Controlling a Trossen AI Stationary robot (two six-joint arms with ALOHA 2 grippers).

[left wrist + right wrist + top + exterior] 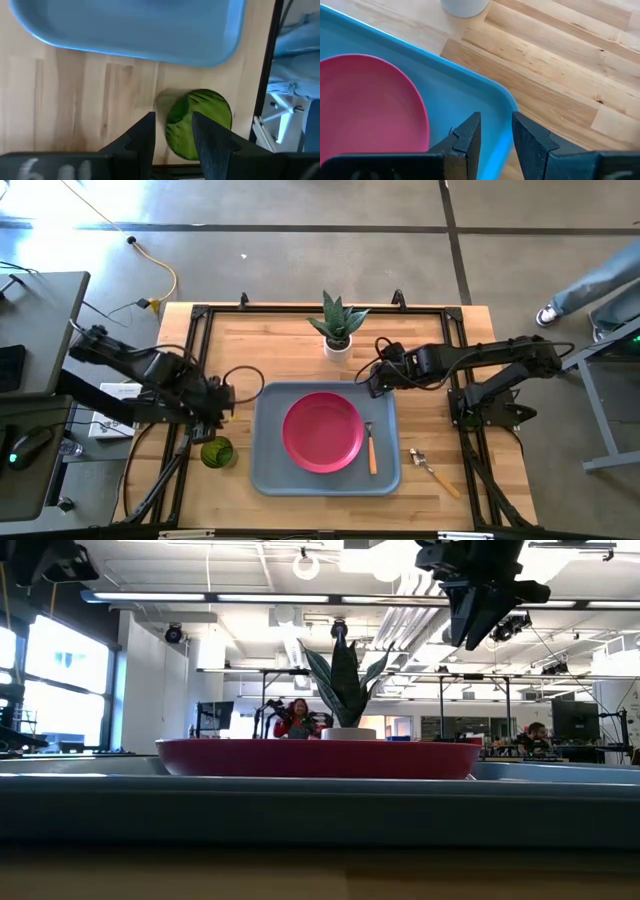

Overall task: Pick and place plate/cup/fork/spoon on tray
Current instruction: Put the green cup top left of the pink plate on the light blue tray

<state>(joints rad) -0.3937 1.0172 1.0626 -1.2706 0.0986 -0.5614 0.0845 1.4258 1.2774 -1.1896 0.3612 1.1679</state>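
Note:
The grey-blue tray (270, 470) lies mid-table with the pink-red plate (322, 430) flat on it. The orange-handled fork (371, 450) lies on the tray right of the plate. The tan-handled spoon (432, 470) lies on the table right of the tray. The green cup (217, 452) stands on the table left of the tray. My left gripper (215, 423) hovers just far of the cup, open and empty. In the left wrist view the cup (205, 107) shows between the fingers, partly behind the right one. My right gripper (372, 380) hovers open and empty over the tray's far right corner (485, 95).
A white pot with a spiky green plant (338, 330) stands at the far edge behind the tray. A black frame (200, 315) runs around the tabletop. Bare wood shows near the spoon and between the tray and the plant. A person's legs (590, 285) show beyond the table's right side.

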